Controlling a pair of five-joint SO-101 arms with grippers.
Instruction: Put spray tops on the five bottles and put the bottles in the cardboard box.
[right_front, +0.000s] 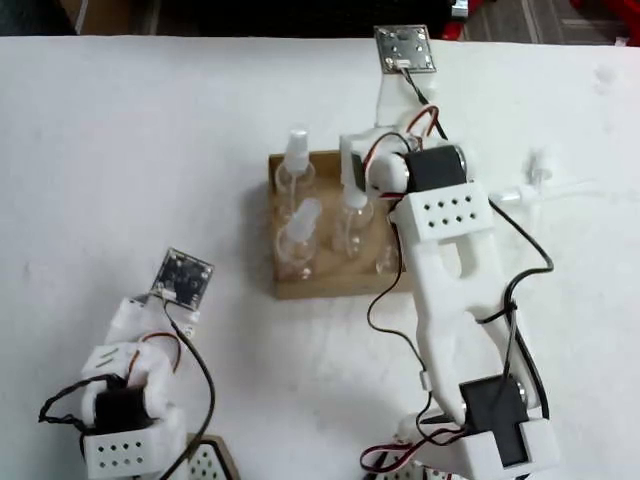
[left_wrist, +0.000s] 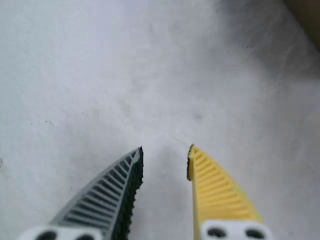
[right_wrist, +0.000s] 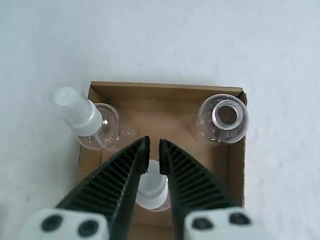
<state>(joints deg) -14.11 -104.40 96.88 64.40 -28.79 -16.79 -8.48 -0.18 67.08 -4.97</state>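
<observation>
Starting at the table's near left corner, the left arm's gripper (left_wrist: 165, 148) hangs over bare white table (left_wrist: 100, 75), its grey and yellow fingers spread apart with nothing between them. Toward the middle sits the cardboard box (right_front: 330, 288), open side up, with bottles standing in it. At its far left corner is a capped bottle (right_wrist: 87, 120), its white spray top fitted. Near the front right corner stands an uncapped bottle (right_wrist: 222, 117), neck open to the camera. The right arm stretches from the near edge to above the box, and the right gripper (right_wrist: 153, 150) points down into it, black fingers drawn almost together with only a thin slit between the tips. Directly beneath them is a third bottle (right_wrist: 150, 192) with a white top; whether the fingers touch it cannot be told. Farther right, well apart from the box, what looks like a loose spray top (right_front: 540, 185) lies on the table
</observation>
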